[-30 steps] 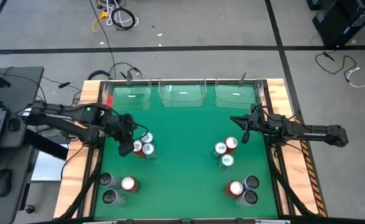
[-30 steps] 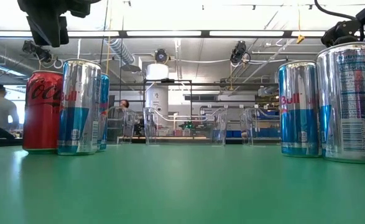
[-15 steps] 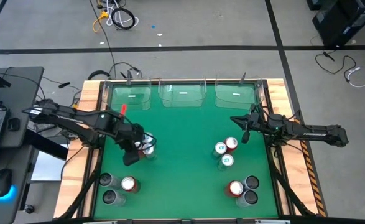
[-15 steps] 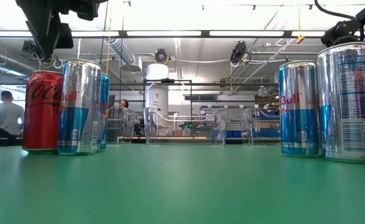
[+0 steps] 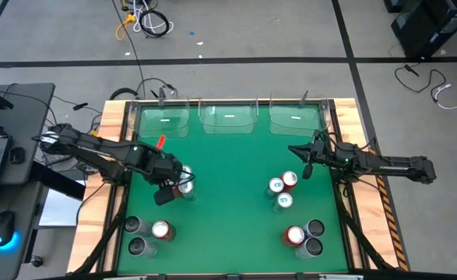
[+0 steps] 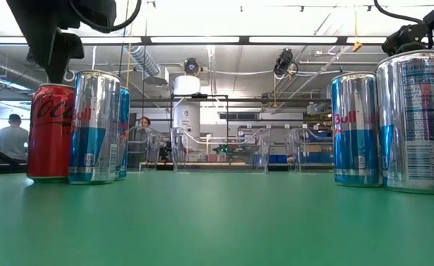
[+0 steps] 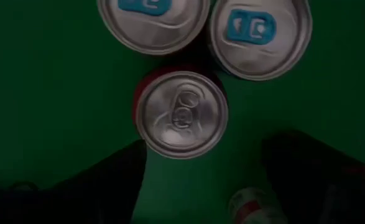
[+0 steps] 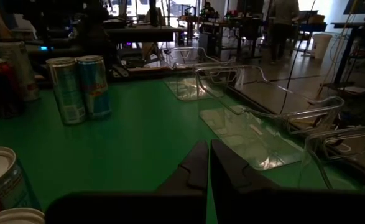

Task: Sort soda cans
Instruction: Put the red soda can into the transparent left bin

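On the green table (image 5: 228, 194), the left gripper (image 7: 201, 180) hangs directly above a cluster of three cans near the table's left side, its two dark fingers (image 7: 107, 180) spread wide with nothing between them. Seen through the left wrist camera, the red can (image 7: 181, 113) stands upright just ahead of the open fingers, not yet between them, and the two blue-and-white cans (image 7: 260, 34) touch it on its far side, side by side. In the low view that same red can (image 6: 50, 131) stands touching a blue-and-white one, with the gripper's dark body above their tops. Nearer the front left corner stands another trio (image 5: 146, 235), two dark grey cans and one red, close together and well apart from the left gripper. At the back edge three clear bins (image 5: 230, 118) stand in a row. Right of centre, a group of two blue-and-white cans and one red (image 5: 282, 189) sits near the right gripper (image 8: 208, 163), whose fingers are pressed together on nothing; it hovers by the right edge, just behind and beside that group. At the front right corner is a last trio (image 5: 305, 236), one red and two dark grey.
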Available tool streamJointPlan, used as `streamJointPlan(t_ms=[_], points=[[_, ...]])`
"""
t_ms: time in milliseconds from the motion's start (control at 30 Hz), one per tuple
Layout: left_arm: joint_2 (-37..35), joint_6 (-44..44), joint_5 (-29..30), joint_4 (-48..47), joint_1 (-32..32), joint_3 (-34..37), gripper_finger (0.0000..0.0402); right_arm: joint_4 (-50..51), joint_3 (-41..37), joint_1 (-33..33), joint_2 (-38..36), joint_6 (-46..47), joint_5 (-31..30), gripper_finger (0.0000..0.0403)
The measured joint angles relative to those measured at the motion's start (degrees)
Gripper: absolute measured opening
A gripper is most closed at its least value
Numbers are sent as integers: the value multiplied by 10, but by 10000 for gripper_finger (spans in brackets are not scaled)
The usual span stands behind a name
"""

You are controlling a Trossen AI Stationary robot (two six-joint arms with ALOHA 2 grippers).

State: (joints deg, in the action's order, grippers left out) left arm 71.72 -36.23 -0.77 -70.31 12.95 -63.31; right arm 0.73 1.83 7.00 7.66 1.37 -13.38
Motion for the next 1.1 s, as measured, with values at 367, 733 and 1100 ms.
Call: streamJointPlan(t_ms=[367, 733, 1100], points=[[0, 0, 38, 3, 0, 0, 364, 0, 0, 0, 0, 0, 0, 7], [15, 0, 41, 2, -1, 1, 388, 0, 0, 0, 0, 0, 0, 7], [66, 39, 43, 1, -1, 1, 393, 0, 0, 0, 0, 0, 0, 7]])
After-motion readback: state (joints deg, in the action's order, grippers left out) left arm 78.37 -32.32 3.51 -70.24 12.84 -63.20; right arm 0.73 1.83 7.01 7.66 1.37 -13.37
